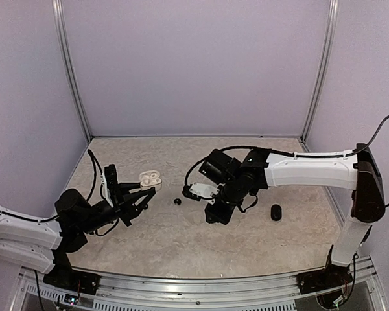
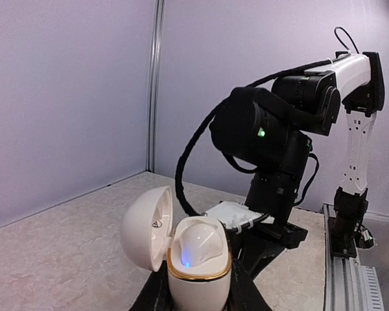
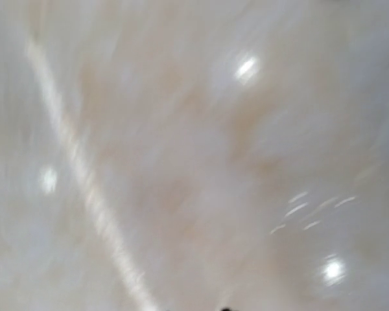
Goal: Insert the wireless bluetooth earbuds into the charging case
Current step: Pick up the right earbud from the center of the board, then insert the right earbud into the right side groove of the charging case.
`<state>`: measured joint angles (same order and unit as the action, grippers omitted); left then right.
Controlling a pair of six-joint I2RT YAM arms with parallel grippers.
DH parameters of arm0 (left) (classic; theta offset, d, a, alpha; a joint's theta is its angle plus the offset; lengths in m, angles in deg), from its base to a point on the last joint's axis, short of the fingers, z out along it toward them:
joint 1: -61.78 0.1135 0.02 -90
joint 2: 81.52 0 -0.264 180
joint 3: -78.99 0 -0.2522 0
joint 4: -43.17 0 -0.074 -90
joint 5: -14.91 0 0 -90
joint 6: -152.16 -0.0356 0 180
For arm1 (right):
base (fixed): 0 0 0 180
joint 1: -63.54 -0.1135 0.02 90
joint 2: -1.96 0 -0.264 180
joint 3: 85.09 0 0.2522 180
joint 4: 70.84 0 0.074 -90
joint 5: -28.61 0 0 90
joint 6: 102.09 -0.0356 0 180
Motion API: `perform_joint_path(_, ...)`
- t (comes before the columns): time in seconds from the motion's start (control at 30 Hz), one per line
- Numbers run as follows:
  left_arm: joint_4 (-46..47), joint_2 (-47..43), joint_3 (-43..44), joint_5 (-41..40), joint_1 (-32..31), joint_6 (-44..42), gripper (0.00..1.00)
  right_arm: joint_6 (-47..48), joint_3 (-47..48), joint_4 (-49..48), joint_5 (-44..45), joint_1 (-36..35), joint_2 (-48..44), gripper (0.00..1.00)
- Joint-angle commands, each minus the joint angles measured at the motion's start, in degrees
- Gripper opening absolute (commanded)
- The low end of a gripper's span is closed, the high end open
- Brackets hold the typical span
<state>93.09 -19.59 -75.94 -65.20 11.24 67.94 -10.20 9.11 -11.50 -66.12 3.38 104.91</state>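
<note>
Pinching the open charging case [image 1: 150, 179] near the left edge of the table [image 1: 181, 246], the left end effector [image 1: 141, 189] presents it. The right end effector [image 1: 214, 217], closed on something small, hangs near a loose mid-table earbud [image 1: 177, 201]. This looks like the pickup stage; precise seating follows.

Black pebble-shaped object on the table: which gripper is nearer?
Right. The right gripper is just left of the black pebble-shaped object; the left gripper, far left, holds the open white charging case.

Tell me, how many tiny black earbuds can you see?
1: an earbud lies on the table between the open white case and the right gripper. The other may be hidden. The bigger black pebble farther right looks like a case.
</note>
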Motion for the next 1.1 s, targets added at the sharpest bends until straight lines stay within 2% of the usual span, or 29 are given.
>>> perform_joint_path(0.0, 3.26, 1.53, 2.96, 0.61, 0.53, -0.82, 0.08, 1.19, -2.82, -14.04, 0.56, 2.28, -8.16, 0.11)
perform_joint_path(0.33, 7.99, 6.13, 6.03, 2.03, 0.58, -1.93, 0.08, 4.8, -6.69, -38.88, -0.54, 3.47, -19.59, 0.11)
perform_joint_path(0.5, 8.71, 7.38, 7.09, 3.41, 0.45, -3.17, 0.07, 4.44, -12.44, -49.8, -3.68, 3.35, -25.01, 0.12)
perform_joint_path(0.67, 8.52, 7.7, 7.35, 2.79, -0.02, -4.48, 0.07, 2.51, -14.78, -55.37, -8.05, 2.68, -27.26, 0.12)
perform_joint_path(1.07, 10.61, 10.3, 9.31, 1.04, -1.65, -5.54, 0.06, -2.57, -14.96, -62.53, -12.81, 1.14, -22.8, 0.12)
